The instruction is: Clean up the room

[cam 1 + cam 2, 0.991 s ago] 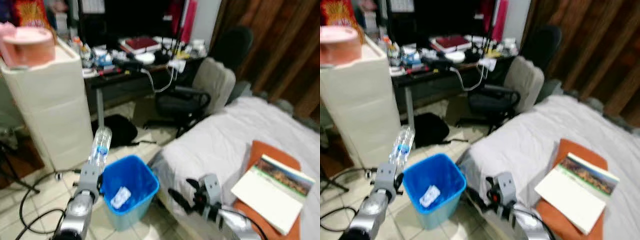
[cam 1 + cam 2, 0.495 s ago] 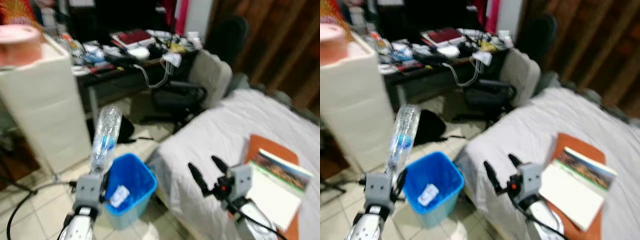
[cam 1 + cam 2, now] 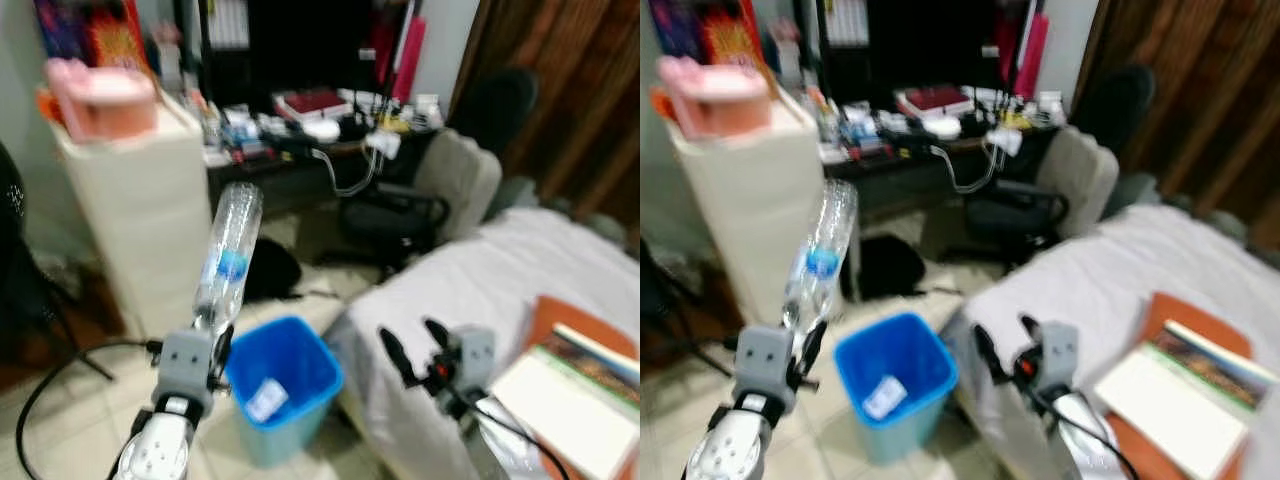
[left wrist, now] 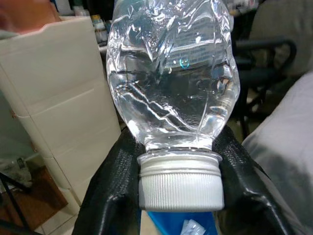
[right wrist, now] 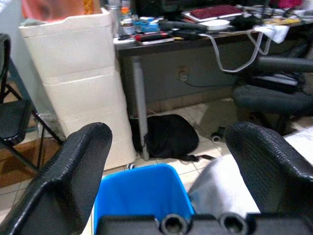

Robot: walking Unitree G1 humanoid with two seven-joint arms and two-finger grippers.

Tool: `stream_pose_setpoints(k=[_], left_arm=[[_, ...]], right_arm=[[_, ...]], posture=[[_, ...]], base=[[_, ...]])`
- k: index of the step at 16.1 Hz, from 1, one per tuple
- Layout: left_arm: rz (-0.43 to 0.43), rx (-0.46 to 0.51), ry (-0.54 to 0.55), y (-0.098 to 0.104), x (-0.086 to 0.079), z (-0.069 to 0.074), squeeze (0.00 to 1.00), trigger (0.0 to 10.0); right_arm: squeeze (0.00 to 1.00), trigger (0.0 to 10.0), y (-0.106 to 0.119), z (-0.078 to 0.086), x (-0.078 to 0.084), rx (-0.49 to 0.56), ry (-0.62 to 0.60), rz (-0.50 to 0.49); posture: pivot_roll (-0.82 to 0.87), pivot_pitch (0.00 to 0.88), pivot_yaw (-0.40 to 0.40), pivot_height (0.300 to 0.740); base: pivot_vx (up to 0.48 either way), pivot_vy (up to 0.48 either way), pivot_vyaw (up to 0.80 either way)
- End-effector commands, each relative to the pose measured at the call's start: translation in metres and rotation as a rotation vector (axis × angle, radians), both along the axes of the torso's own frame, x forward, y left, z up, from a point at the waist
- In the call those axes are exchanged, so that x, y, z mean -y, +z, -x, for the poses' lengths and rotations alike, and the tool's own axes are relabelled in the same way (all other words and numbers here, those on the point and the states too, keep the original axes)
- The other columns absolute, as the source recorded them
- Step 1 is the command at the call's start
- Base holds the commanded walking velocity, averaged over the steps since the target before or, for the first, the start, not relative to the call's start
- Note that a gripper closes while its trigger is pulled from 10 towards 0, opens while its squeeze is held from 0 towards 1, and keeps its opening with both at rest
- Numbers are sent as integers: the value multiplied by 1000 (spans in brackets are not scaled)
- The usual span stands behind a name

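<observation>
Up goes the left gripper [image 4: 178,161], fingers squeezed tight on the clear bottle [image 3: 229,255] by its cap end so it stands tall. Just beside and below it sits the blue bin [image 3: 285,372], likely where the bottle belongs. Over by the bed [image 3: 470,285], the right gripper [image 3: 410,345] waits with fingers apart, holding nothing.

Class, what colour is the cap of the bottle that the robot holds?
The cap is white, seen best in the left wrist view.

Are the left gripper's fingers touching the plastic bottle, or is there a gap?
Touching. In the left wrist view both black fingers press against the plastic bottle at its neck, just above the white cap.
</observation>
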State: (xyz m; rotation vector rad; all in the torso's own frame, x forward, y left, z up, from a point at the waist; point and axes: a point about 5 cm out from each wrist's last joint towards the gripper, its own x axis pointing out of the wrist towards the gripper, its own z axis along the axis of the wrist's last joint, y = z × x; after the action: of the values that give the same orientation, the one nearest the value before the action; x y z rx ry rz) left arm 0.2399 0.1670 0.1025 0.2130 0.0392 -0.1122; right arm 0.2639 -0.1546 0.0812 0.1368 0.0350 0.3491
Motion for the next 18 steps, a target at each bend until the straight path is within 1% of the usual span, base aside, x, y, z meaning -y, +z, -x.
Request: stream_pose_setpoints(k=[1,3,4,6,7,8,9,10,11,12,13,14,16,17,18], left_arm=[[-12,19,-44,6,5,-9,0,10000],[-32,-7,-78,4,3,-19,0,10000],[-36,-29,-104,1,2,-22,0,10000],[-36,-51,-111,-4,-1,-24,0,10000],[-28,-77,-110,-9,-3,-26,0,10000],[-25,-87,-95,-11,-5,-27,0,10000],[-12,-125,-2,-21,-18,-34,0,10000],[-7,-148,33,-27,-24,-38,0,10000],[-6,-189,85,-40,-33,-42,0,10000],[5,-226,104,-50,-37,-47,0,10000],[30,-288,118,-64,-40,-52,0,10000],[68,-341,122,-73,-39,-57,0,10000],[143,-392,120,-78,-32,-65,0,10000],[158,-401,118,-79,-30,-67,0,10000],[189,-435,108,-81,-22,-71,0,10000]], right_arm=[[0,10000,-8,-1,2,-34,-11,15],[0,10000,-8,-6,-3,-23,1,11],[0,10000,-11,-8,-8,-31,14,25],[0,10000,-12,-7,-9,-35,16,14],[0,10000,-15,-6,-10,-46,28,29],[0,10000,-17,-6,-11,-55,37,35],[0,10000,-18,-6,-12,-63,48,38],[0,10000,-18,-7,-11,-65,51,38],[0,10000,-17,-8,-11,-69,62,37],[0,10000,-18,-8,-12,-77,82,43],[0,10000,-19,-8,-14,-92,118,56],[0,10000,-21,-7,-14,-110,149,71],[0,10000,-22,-4,-14,-126,173,82],[0,10000,-22,-4,-14,-127,174,85],[0,10000,-23,-3,-12,-130,171,89]], posture=[[200,0,-109,740],[195,1,-104,740],[189,5,-95,740],[187,10,-95,740],[185,10,-95,740],[180,13,-94,740],[167,17,-98,740],[164,19,-101,740],[162,20,-107,740],[143,25,-118,740],[133,29,-125,740],[122,34,-137,740],[97,38,-146,740],[94,38,-146,740],[82,36,-141,740]], base=[[472,0,0],[469,0,0],[472,0,-769],[471,0,-772],[469,0,-619],[469,0,0],[0,0,0],[0,0,0],[0,0,0],[0,0,0],[0,0,0],[0,0,0],[0,0,0],[0,0,0],[0,0,0]])
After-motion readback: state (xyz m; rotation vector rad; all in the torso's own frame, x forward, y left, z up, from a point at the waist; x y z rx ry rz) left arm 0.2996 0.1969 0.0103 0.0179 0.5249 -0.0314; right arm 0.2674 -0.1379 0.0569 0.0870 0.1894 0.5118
